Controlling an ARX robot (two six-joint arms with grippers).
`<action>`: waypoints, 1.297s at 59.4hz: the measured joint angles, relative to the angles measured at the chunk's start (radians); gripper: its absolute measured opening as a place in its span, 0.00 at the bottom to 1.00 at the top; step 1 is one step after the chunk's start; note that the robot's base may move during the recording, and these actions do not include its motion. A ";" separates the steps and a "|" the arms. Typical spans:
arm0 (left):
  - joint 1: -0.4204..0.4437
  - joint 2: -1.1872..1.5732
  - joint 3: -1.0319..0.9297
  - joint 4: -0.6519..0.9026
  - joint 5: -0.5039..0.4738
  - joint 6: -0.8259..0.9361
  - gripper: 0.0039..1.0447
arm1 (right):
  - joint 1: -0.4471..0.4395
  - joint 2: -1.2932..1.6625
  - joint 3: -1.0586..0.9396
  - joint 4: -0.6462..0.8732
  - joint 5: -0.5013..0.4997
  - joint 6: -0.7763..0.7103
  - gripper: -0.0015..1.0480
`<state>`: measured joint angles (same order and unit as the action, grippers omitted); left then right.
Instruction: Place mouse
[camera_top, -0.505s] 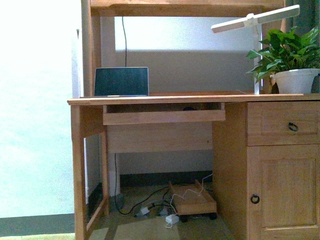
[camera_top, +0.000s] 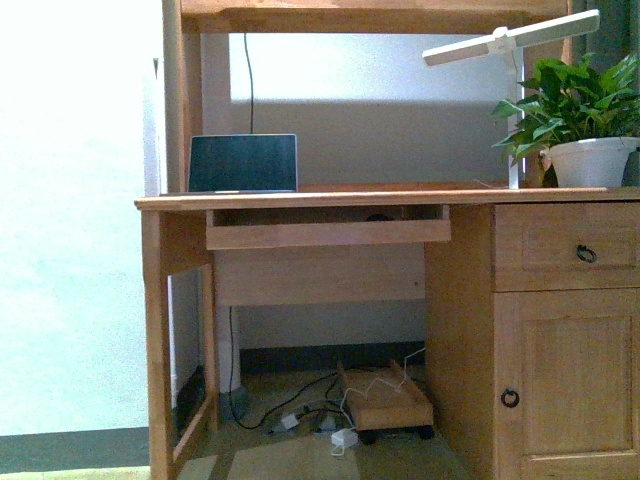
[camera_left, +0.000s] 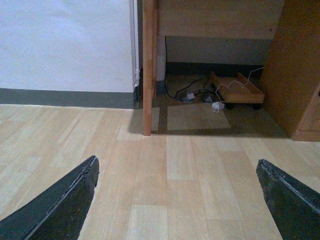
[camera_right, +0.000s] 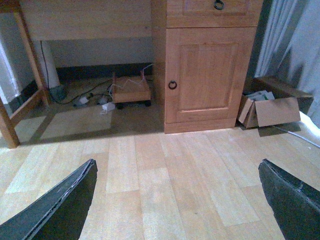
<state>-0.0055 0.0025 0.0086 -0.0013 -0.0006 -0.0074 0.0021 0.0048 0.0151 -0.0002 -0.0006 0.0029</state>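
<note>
In the front view a small dark rounded shape (camera_top: 378, 216) shows in the gap above the front board of the pull-out tray (camera_top: 328, 233) under the desk top. It looks like the mouse, and only its top is visible. Neither arm is in the front view. My left gripper (camera_left: 176, 161) is open and empty, low over the wooden floor in front of the desk's left leg (camera_left: 147, 75). My right gripper (camera_right: 176, 163) is open and empty over the floor in front of the cabinet door (camera_right: 202, 75).
On the wooden desk (camera_top: 300, 199) stand a laptop (camera_top: 243, 163), a white lamp (camera_top: 510, 42) and a potted plant (camera_top: 590, 150). Cables and a small wooden trolley (camera_top: 385, 400) lie under the desk. An open cardboard box (camera_right: 267, 107) stands right of the cabinet.
</note>
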 joint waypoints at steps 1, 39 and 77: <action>0.000 0.000 0.000 0.000 0.000 0.000 0.93 | 0.000 0.000 0.000 0.000 0.000 0.000 0.93; 0.000 0.000 0.000 0.000 0.000 0.000 0.93 | 0.000 0.000 0.000 0.000 0.000 0.000 0.93; 0.000 0.000 0.000 0.000 0.000 0.000 0.93 | 0.000 0.000 0.000 0.000 0.000 0.000 0.93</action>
<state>-0.0055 0.0025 0.0086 -0.0013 -0.0006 -0.0074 0.0021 0.0048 0.0151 -0.0002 -0.0006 0.0029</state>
